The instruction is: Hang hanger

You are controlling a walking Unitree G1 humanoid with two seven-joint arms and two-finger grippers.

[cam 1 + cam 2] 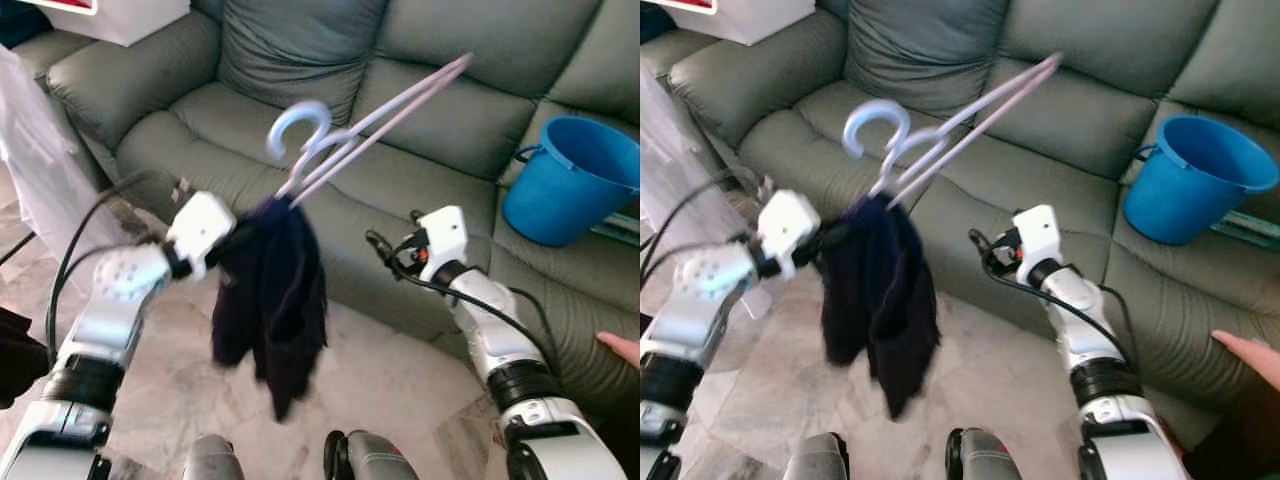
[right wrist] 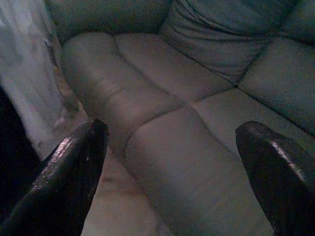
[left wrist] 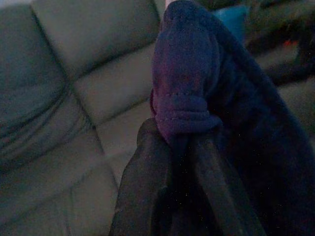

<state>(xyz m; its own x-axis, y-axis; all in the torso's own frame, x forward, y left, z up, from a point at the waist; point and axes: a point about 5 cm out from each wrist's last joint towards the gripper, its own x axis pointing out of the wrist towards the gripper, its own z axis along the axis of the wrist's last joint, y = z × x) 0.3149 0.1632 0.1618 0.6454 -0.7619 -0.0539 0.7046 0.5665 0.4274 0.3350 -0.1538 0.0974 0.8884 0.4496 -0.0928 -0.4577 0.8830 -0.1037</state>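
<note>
- Pale lilac hanger (image 1: 345, 135) is up in the air before the sofa (image 1: 420, 130), tilted, hook toward the robot's left, long bars running up to the right; the bars blur together, so their count is unclear.
- Dark navy garment (image 1: 270, 300) hangs bunched from the hanger's low end, hiding where the bars meet it.
- Left gripper (image 3: 182, 147) is clamped on a fold of the garment; in the left wrist view the fingers (image 3: 142, 191) are dim and mostly buried in cloth, possibly pinching the hanger too.
- Right gripper (image 2: 172, 162) has its jaws spread wide, nothing between them, hovering over the sofa's seat edge, apart from the hanger.
- Blue bucket (image 1: 570, 180) sits on the sofa's right seat.
- A person's hand (image 1: 620, 348) is cut off at the right edge.
- White plastic sheet (image 1: 35, 170) at left, partly cropped.
</note>
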